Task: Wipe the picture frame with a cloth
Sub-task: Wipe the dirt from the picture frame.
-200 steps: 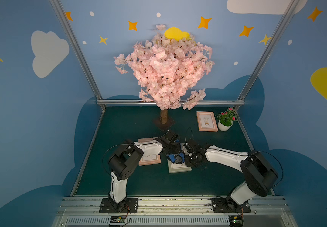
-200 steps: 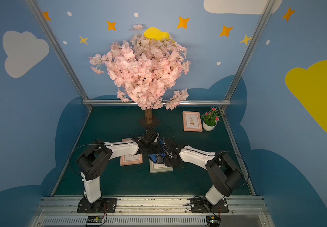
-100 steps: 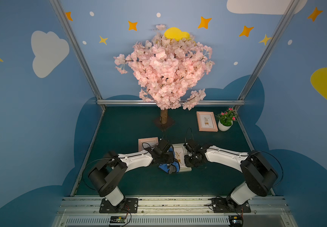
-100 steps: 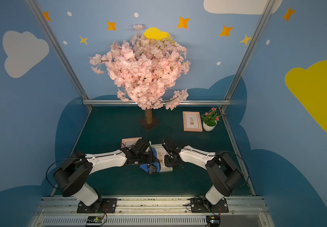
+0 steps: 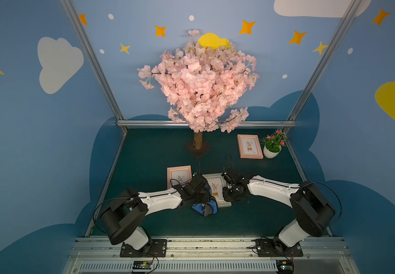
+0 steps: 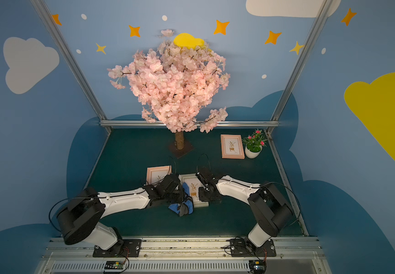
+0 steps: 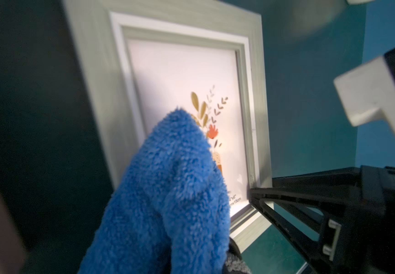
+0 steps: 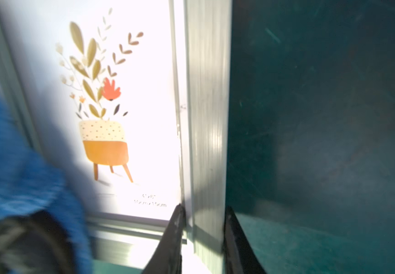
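The picture frame (image 5: 218,189) is grey-white with a plant print and lies flat on the green mat at the middle. My right gripper (image 8: 203,227) is shut on its right border (image 8: 207,118), one finger (image 8: 175,237) on the inner side and the other on the outer. The blue cloth (image 5: 204,206) hangs bunched from my left gripper (image 5: 200,194), which is shut on it, at the frame's near left corner. In the left wrist view the cloth (image 7: 168,201) hides my own fingertips and covers the lower part of the print (image 7: 184,83). The cloth's grey side (image 6: 182,210) shows underneath.
A pink frame (image 5: 179,175) lies just left of the grey one, partly under my left arm. Another pink frame (image 5: 249,146) and a potted plant (image 5: 272,148) stand at the back right. A blossom tree (image 5: 198,87) on a trunk (image 5: 198,141) rises at the back centre.
My left arm has swept the cloth from the frame's far part toward its near left corner, its elbow dropping low. The right gripper has held its place on the frame's border.
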### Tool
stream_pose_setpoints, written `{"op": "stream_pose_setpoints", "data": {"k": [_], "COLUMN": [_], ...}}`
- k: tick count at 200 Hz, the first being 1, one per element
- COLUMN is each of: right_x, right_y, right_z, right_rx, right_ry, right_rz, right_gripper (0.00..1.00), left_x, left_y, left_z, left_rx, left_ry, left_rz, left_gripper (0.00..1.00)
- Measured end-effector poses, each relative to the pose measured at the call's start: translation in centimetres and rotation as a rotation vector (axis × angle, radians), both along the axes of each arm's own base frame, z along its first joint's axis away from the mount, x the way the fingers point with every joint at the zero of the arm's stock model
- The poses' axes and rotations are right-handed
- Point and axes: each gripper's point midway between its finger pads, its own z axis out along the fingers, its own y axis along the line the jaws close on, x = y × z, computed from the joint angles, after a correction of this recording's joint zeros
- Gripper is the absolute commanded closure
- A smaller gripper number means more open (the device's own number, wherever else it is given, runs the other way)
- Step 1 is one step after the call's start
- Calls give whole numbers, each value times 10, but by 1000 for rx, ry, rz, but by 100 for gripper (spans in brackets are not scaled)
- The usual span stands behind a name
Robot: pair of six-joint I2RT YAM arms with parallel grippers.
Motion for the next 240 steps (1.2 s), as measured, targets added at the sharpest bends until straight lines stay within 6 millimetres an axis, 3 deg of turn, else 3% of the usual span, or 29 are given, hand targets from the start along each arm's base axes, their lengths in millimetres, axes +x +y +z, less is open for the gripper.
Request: {"op": "stream_pose_setpoints", "data": {"k": [14, 35, 85, 114, 144, 166, 187, 240], "right_x": [0, 0, 0, 0, 0, 0, 0, 0], "right_y": [0, 0, 0, 0, 0, 0, 0, 0], "right_z": [0, 0, 0, 0, 0, 0, 0, 0], "right_rx": [0, 0, 0, 3, 5, 5, 5, 5], "right_ry": [0, 0, -1, -4, -5, -4, -5, -5], "right_rz": [0, 0, -1, -3, -6, -6, -6, -6], "right_gripper": [80, 80, 80, 80, 80, 80, 80, 79], "left_x": [1, -1, -7, -4, 14, 27, 40, 91], "left_y": [6, 0, -61, -53, -16, -8, -14, -57], "left_z": [1, -1, -3, -4, -6, -3, -1, -11], "left_rx": [3, 4, -50, -64, -48, -42, -23, -14], "left_ry": [-13, -15, -12, -1, 11, -3, -11, -36], "left_rz": [9, -8, -114, -94, -18, 3, -6, -42], "left_gripper": [97, 97, 97, 97, 97, 97, 97, 97]}}
